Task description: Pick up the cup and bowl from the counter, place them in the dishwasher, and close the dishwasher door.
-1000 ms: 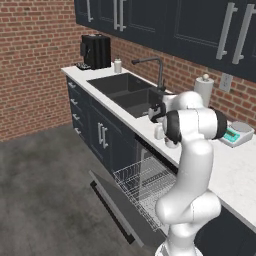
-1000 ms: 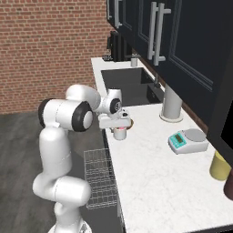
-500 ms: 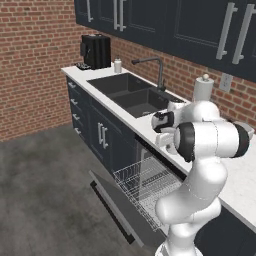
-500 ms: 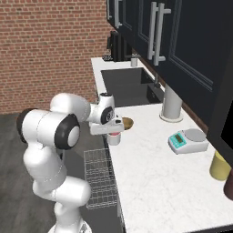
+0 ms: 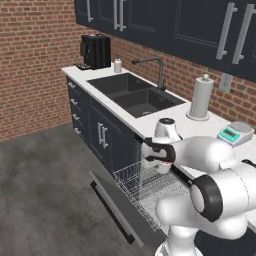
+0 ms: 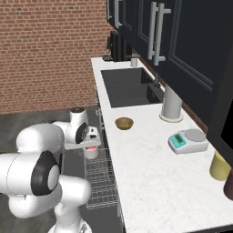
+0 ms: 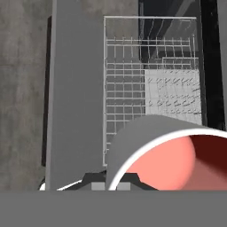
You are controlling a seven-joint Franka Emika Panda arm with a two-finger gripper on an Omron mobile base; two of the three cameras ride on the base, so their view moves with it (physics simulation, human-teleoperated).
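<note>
My gripper (image 6: 92,144) is shut on the rim of the white cup (image 6: 92,151), which hangs upright in front of the counter (image 6: 150,177), above the dishwasher's pulled-out white wire rack (image 6: 98,179). In the hand view the cup (image 7: 168,162) shows its pink inside, with the rack (image 7: 150,97) and the lowered dishwasher door (image 7: 73,97) below it. The left base view shows the gripper (image 5: 161,159) with the cup (image 5: 163,168) over the rack (image 5: 142,187) and the open door (image 5: 117,207). The brown bowl (image 6: 124,123) sits on the counter near the sink.
The double sink (image 5: 135,95) with its faucet (image 5: 159,70) lies left of the dishwasher. A paper towel roll (image 6: 172,104), a scale (image 6: 186,140) and a yellow canister (image 6: 220,164) stand along the back wall. A coffee machine (image 5: 96,51) is at the far end.
The arm has swung from above the counter out past its front edge, carrying the cup to a spot over the open dishwasher rack. The bowl has stayed put.
</note>
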